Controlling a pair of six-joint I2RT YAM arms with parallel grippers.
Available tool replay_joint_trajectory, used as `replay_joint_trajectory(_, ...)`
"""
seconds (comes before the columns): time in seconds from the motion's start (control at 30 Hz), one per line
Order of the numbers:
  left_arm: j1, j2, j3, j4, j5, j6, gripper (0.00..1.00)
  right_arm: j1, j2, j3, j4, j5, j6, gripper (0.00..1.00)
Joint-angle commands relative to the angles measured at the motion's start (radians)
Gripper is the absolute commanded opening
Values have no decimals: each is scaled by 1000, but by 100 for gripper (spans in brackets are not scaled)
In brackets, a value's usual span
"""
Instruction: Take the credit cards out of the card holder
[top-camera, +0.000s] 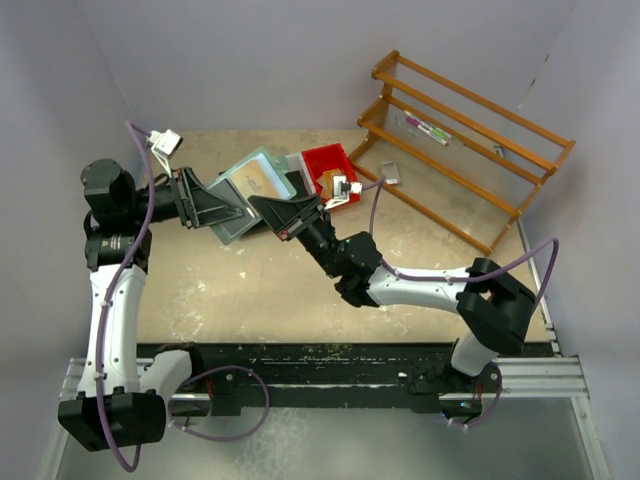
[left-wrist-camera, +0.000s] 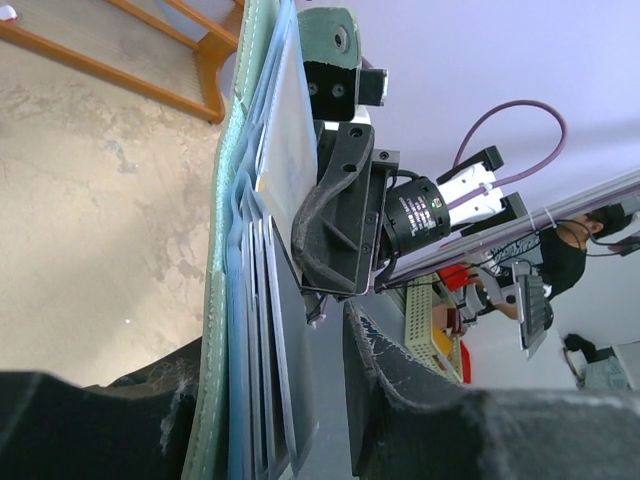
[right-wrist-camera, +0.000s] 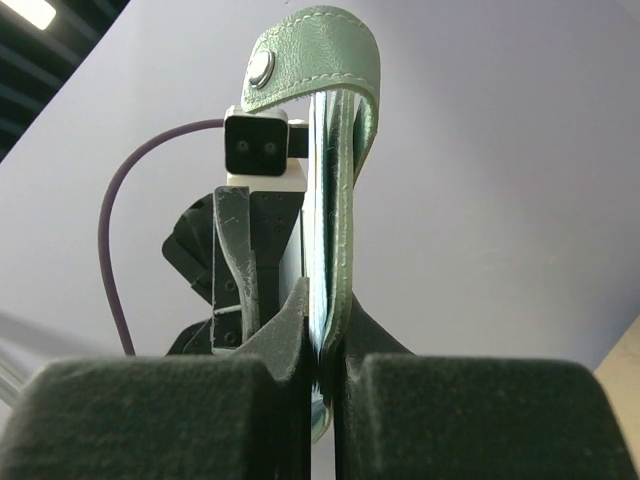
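Note:
The mint-green card holder (top-camera: 250, 188) is held open in the air between both grippers. A tan-orange card (top-camera: 258, 180) shows in a clear pocket page. My right gripper (top-camera: 274, 212) is shut on the holder's edge. In the right wrist view the right gripper (right-wrist-camera: 325, 372) pinches the cover and pages (right-wrist-camera: 347, 200), with the snap tab curled above. My left gripper (top-camera: 238, 210) straddles the holder. In the left wrist view the left gripper (left-wrist-camera: 275, 350) is open: the green cover (left-wrist-camera: 220, 260) lies against one finger, and a gap separates the pages from the other finger (left-wrist-camera: 420, 400). A pale grey card (left-wrist-camera: 290, 125) shows there.
A red bin (top-camera: 330, 163) and a dark bin (top-camera: 300, 166) sit behind the holder. A small silver device (top-camera: 389, 173) lies by the wooden rack (top-camera: 470, 140) at the back right. Walls close in on the left and right.

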Motion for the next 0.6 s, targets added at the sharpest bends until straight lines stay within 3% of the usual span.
replay_joint_trajectory(0.0, 27, -31, -1, 21, -76, -40, 18, 1, -56, -14, 130, 146, -22, 0)
replay_joint_trajectory(0.17, 33, -47, -22, 47, -103, -97, 18, 8, -50, -20, 149, 192, -31, 0)
replay_joint_trajectory(0.2, 34, -49, -23, 51, -108, -99, 12, 8, -48, -15, 151, 194, -32, 0)
replay_joint_trajectory(0.23, 34, -50, -17, 44, -114, -91, 1, 8, -45, -9, 148, 185, -39, 0)
replay_joint_trajectory(0.27, 37, -48, -7, 12, -121, -67, 0, 8, -44, -3, 134, 161, -53, 1)
replay_joint_trajectory(0.43, 40, 4, 110, -284, -177, 197, 0, -66, -90, -3, -35, -81, -34, 44)
replay_joint_trajectory(0.57, 41, 62, 212, -522, -211, 419, 0, -205, -130, -18, -139, -362, 1, 61)
